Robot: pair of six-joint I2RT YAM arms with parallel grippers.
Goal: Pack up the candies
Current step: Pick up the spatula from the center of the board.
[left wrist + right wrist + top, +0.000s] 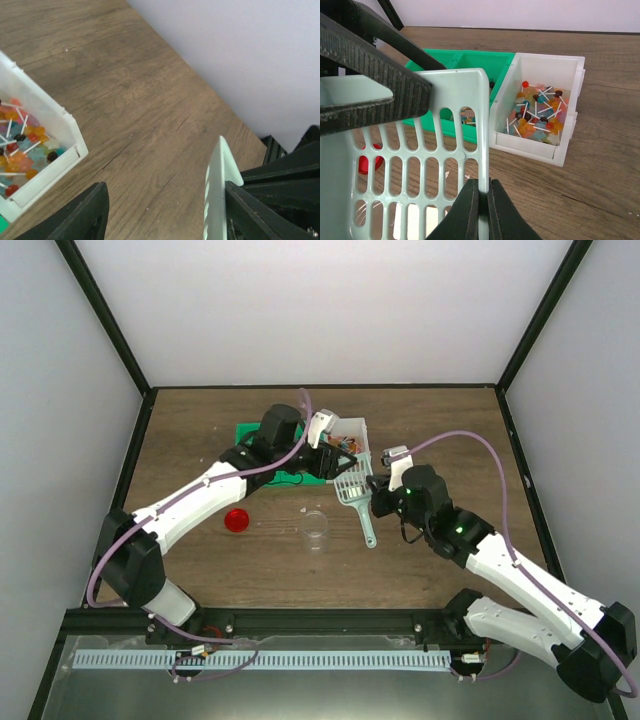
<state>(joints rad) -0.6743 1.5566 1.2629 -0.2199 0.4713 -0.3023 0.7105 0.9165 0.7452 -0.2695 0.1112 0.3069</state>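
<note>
Many candies (pixel 540 112) lie in the white bin (pixel 570 67) toward the counter's (pixel 200 570) far edge. Right claw (pixel 482 200) is pinched tight on the scoop (pixel 465 95) wall. Left claw (pixel 165 205) stands partly open, with the scoop edge between its fingers.

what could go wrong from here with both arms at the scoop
The right jaws pinch only a thin wall of the scoop; with the left jaws open around its other side, a pull from either could twist it loose.
The candies in the white bin have sticks that may snag in the scoop's slots.
The narrow clear jar stands near the scoop's handle; a swing might tip it.
</note>
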